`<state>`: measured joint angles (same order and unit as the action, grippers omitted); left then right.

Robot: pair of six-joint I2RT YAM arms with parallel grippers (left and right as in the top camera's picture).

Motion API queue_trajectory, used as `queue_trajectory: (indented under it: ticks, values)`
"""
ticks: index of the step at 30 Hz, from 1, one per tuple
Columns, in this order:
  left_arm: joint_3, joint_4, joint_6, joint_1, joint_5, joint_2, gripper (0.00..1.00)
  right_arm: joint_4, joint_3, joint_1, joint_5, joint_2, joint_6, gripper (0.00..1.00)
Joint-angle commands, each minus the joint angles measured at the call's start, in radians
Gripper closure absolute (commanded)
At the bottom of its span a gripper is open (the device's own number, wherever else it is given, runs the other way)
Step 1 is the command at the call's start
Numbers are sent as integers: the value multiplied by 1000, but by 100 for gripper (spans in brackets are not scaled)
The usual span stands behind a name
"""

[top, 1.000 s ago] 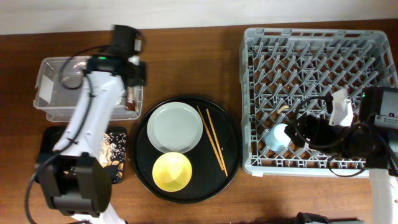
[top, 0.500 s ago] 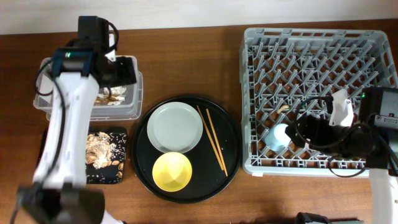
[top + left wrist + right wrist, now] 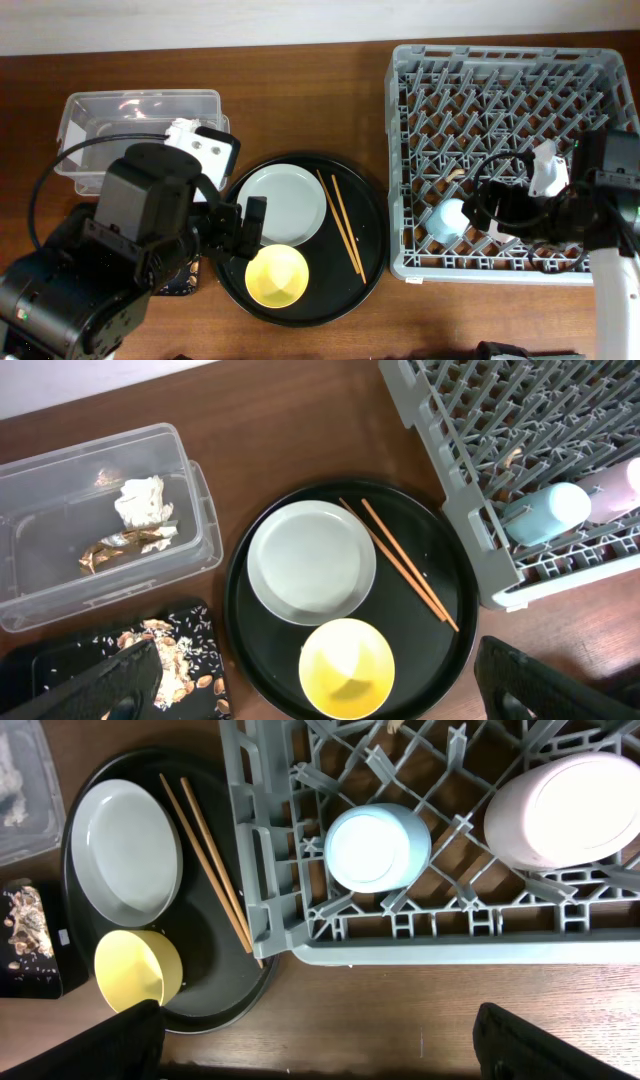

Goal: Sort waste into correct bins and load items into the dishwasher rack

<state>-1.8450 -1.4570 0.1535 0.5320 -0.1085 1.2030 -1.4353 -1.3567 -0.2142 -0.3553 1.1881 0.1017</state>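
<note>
Now, far left: clear rectangular plastic tub holds crumpled white tissue and gold-brown wrapper; shallow black rectangular tray beside it holds brownish food scraps, so waste looks sorted.
Left gripper: spread wide, empty, above small yellow bowl, probably lining up a pick.
Centre: large round black tray carries pale grey-green round plate, bowl and thin wooden chopsticks, not yet loaded.
Right: large grey pegged dishwasher rack props light blue cup and pink cup between pegs.
Right gripper: spread, empty, above rack's front edge.
</note>
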Motion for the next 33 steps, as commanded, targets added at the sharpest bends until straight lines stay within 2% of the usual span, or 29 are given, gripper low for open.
queue_trajectory:
  ticks: [1,4,5,7,8,10,12,17,21,24,28,33]
  values:
    - [-6,-26,-13,10,-26,-19,1,2,-7,7,13,29,0,1]
    - [117,164,-19,-29,-30,-111,1,2,-7,7,13,64,0,1]
    - [191,254,-59,-53,-16,-156,1,2,-7,7,13,77,0,1]
    - [446,521,-205,-131,109,-296,0,2,-6,7,13,106,0,1]
    - [556,621,-232,-169,177,-358,1,2,-7,7,13,119,0,1]
    - [789,789,-238,-249,274,-509,1,2,-7,7,13,145,0,1]
    - [1021,916,-238,-304,286,-692,1,2,-7,7,13,182,0,1]
    - [1354,1020,-260,-363,282,-1028,1,2,-7,7,13,254,0,1]
    - [1522,1098,-260,-395,281,-1196,1,3,-7,7,13,287,0,1]
    - [1655,1221,-261,-397,277,-1198,1,3,-7,7,13,288,0,1]
    - [1839,1421,-260,-397,364,-1198,1,3,-7,7,13,288,0,1]
    - [1836,1400,-260,-397,364,-1197,1,3,-7,7,13,288,0,1]
